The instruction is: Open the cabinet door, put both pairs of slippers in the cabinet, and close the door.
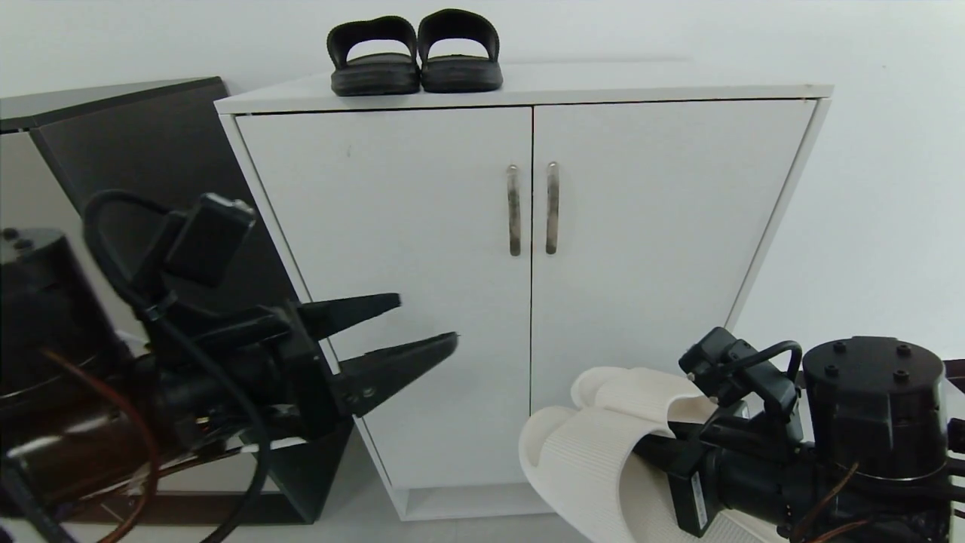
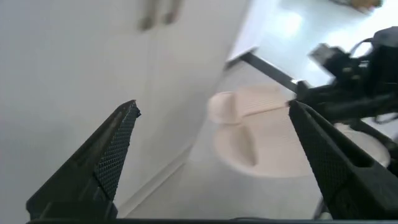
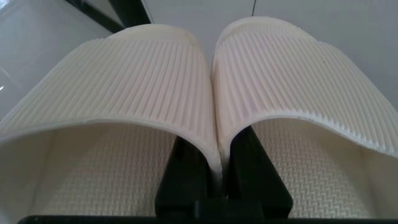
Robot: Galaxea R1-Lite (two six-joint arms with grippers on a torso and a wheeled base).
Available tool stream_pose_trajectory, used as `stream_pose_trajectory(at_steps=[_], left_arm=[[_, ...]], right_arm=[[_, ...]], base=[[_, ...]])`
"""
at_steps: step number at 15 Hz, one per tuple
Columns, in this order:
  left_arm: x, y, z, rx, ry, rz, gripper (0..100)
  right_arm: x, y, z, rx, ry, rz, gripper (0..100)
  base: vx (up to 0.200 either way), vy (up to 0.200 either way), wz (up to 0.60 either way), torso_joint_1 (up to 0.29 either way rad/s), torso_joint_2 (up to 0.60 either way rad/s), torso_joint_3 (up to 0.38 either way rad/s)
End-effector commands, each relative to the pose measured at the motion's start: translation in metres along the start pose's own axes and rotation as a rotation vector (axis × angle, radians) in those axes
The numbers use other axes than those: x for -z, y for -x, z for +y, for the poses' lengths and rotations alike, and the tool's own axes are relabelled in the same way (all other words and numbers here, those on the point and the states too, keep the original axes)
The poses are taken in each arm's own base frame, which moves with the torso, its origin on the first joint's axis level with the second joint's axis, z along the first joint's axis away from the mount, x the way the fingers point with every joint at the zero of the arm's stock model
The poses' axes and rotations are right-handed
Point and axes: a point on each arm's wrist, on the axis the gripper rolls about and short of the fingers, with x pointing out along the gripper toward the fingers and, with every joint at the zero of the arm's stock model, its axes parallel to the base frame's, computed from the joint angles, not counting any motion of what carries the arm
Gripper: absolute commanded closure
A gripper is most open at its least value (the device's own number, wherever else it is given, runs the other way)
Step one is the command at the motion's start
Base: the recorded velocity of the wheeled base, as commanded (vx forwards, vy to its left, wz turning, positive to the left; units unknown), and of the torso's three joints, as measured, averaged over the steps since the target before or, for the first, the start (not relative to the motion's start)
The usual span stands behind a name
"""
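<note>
Right wrist view: the right hand (image 3: 221, 171) is clamped on the white slippers (image 3: 143, 81) where their inner edges meet, low before the shut cabinet (image 1: 422, 226). The left hand (image 1: 428, 320) gapes apart. Atop the cabinet sit the black slippers (image 1: 415, 56).

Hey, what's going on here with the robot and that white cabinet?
The robot is putting slippers away. Its right gripper holds the pair of white slippers pinched together, low in front of the white cabinet. The left gripper is open, in front of the left door. Both doors are shut, and the black slippers sit on top of the cabinet.
</note>
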Motion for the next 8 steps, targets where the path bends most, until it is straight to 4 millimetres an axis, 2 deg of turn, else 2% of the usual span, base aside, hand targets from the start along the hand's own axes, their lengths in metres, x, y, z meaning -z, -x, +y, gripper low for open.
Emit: stream_pose_trajectory(at_steps=[1, 3, 5, 8], left_arm=[[-0.004, -0.049, -0.017, 0.141, 0.012, 0.035, 0], [-0.027, -0.063, -0.045, 0.23, 0.092, 0.052, 0], [-0.038, -0.088, -0.042, 0.233, 0.101, 0.042, 0], [-0.049, -0.103, -0.035, 0.278, 0.132, 0.031, 0]], right_arm=[[0.002, -0.003, 0.0, 0.001, 0.001, 0.01, 100], [0.001, -0.001, 0.0, 0.002, 0.002, 0.004, 100], [0.001, -0.002, 0.0, 0.002, 0.017, 0.007, 100], [0.0, -0.004, 0.001, -0.001, 0.023, 0.004, 100]], base=[[0.0, 0.0, 0.0, 0.0, 0.0, 0.0], [0.0, 0.0, 0.0, 0.0, 0.0, 0.0], [0.0, 0.0, 0.0, 0.0, 0.0, 0.0], [0.0, 0.0, 0.0, 0.0, 0.0, 0.0]])
